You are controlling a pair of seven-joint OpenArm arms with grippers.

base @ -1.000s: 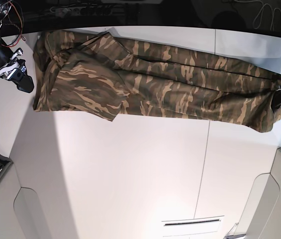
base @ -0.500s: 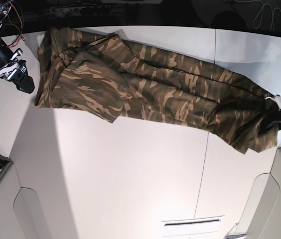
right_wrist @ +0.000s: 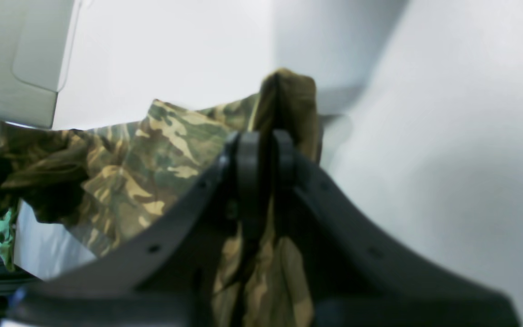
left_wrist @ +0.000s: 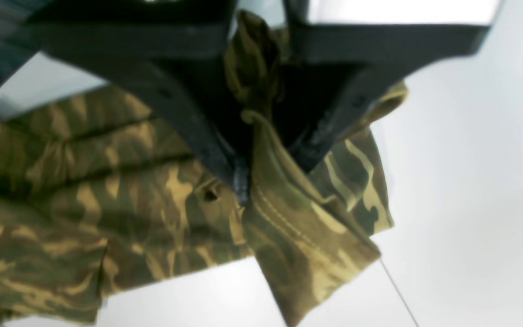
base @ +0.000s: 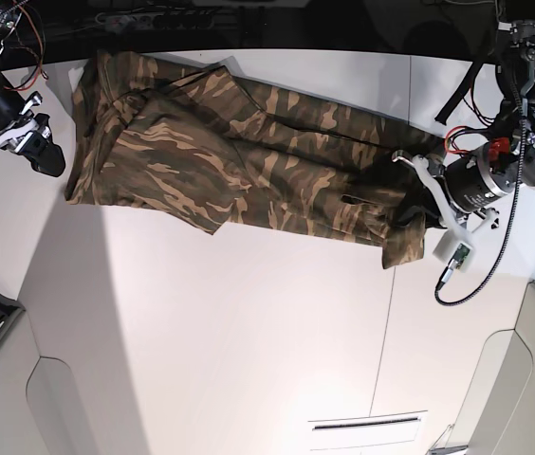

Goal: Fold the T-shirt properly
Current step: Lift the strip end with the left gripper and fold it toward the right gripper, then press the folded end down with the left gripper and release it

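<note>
Only the left end effector pinches a T-shirt (base: 249, 161) end; I'd carry left's end across low, hem square.

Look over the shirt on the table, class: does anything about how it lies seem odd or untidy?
Yes. The T-shirt is not flat: it lies as a long creased band across the table, and its end at the left gripper is bunched into a dark heap. Only the left gripper pinches cloth.
</note>
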